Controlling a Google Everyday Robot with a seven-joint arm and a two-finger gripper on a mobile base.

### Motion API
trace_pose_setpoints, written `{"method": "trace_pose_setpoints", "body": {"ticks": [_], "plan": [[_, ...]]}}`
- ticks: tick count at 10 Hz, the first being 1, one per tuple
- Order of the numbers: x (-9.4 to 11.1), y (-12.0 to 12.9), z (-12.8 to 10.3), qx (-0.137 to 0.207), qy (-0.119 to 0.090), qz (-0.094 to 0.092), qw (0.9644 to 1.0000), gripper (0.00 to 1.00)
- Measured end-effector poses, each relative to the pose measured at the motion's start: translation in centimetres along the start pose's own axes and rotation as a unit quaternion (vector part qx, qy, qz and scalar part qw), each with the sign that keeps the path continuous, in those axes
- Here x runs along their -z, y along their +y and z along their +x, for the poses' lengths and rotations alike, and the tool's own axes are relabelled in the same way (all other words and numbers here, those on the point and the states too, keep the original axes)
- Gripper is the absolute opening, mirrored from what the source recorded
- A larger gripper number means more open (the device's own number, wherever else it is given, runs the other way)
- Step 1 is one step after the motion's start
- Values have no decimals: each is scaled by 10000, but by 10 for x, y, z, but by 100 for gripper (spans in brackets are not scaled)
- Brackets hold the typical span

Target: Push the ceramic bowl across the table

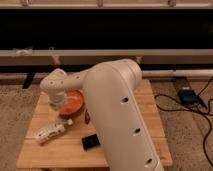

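Gripper (56,104) hangs low at the left rear of the bench (148,98), below the bent white wrist, right at the left edge of the bowl (74,103). Wide or narrow: cannot tell, the wrist housing covers it. Contact with the bowl rim looks likely, but the exact touch point is hidden.

Bowl is orange, round, shallow and upright on the bench, in the left rear part of the top. Its left side is cut off by the wrist.

The arm is a big white link with small dark holes. It rises from the bottom edge of the camera view, crosses the middle of the bench and bends left toward the bowl.

A white bottle (50,131) lies on its side near the front left of the bench, in front of the bowl and apart from it, with its cap end pointing toward the bowl. A small black block (91,142) lies flat on the planks to the right of the bottle, just beside the arm.

The bench top is pale wood planks with visible seams. It stands on speckled carpet (185,130).

On the floor to the right are a dark box (187,95) and black cables (206,125). Behind the bench, a pale rail (150,55) crosses a dark wall.
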Motion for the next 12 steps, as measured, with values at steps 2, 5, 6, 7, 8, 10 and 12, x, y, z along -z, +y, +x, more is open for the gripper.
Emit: {"method": "trace_pose_setpoints", "body": {"ticks": [2, 5, 6, 7, 8, 10, 12], "plan": [[0, 0, 0, 1, 0, -1, 10000, 80], [0, 0, 0, 0, 0, -1, 10000, 80], [0, 0, 0, 1, 1, -1, 10000, 80], [0, 0, 0, 0, 1, -1, 10000, 80], [0, 0, 0, 0, 1, -1, 10000, 80], [0, -1, -1, -6, -2, 3, 10000, 80], [-5, -16, -9, 62, 53, 29, 10000, 80]]}}
